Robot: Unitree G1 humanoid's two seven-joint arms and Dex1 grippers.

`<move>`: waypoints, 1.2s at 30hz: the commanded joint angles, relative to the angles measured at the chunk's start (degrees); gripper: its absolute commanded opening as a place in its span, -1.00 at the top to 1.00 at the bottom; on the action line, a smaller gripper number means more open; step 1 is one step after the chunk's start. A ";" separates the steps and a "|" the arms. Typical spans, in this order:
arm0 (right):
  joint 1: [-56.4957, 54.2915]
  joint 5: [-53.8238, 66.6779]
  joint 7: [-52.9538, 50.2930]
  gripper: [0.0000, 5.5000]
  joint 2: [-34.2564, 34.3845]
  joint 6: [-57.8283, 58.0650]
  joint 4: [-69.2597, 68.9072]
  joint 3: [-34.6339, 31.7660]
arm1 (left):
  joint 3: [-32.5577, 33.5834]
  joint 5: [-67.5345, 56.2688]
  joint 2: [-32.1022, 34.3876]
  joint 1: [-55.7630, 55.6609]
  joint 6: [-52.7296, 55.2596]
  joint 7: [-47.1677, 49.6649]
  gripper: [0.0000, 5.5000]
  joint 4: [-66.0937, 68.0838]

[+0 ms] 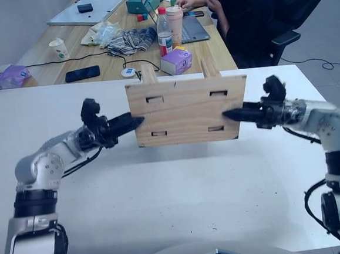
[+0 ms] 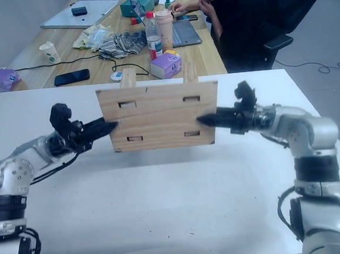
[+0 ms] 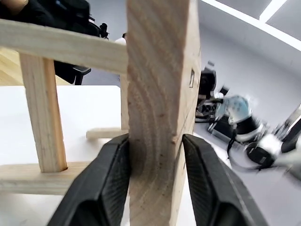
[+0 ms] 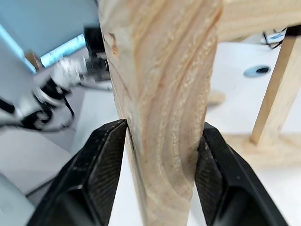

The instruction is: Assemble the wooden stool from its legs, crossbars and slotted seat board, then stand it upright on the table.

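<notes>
The slotted seat board (image 1: pixel 186 111) of the assembled wooden stool faces me, tilted on its side above the white table (image 1: pixel 164 198). Two leg ends (image 1: pixel 148 74) stick out behind its top edge. My left gripper (image 1: pixel 135 122) is shut on the board's left edge and my right gripper (image 1: pixel 227 115) is shut on its right edge. In the left wrist view the black fingers (image 3: pixel 106 181) press both faces of the board edge (image 3: pixel 157 117), with a leg (image 3: pixel 43 122) and crossbars behind. The right wrist view has fingers (image 4: pixel 106 169) clamping the other edge (image 4: pixel 164 108).
Beyond the white table runs a wooden desk (image 1: pixel 53 65) with a bottle (image 1: pixel 164 33), a purple box (image 1: pixel 176 62), a phone (image 1: pixel 82 73), a cup (image 1: pixel 59 49), cloth and a laptop. A person sits at its far right.
</notes>
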 commanded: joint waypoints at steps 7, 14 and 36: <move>-30.42 0.33 -56.55 0.30 14.71 -0.83 49.63 -32.71 | 5.55 8.60 -8.62 -37.53 15.22 38.04 0.41 49.02; -31.82 3.11 -54.89 0.13 14.79 -6.34 57.42 -31.22 | 12.23 8.04 -11.86 -42.53 7.14 37.80 0.04 59.47; 4.32 -14.75 -57.24 -0.48 34.52 -69.01 26.90 -21.01 | 9.64 42.67 -24.65 -10.02 -60.63 49.25 -0.32 35.41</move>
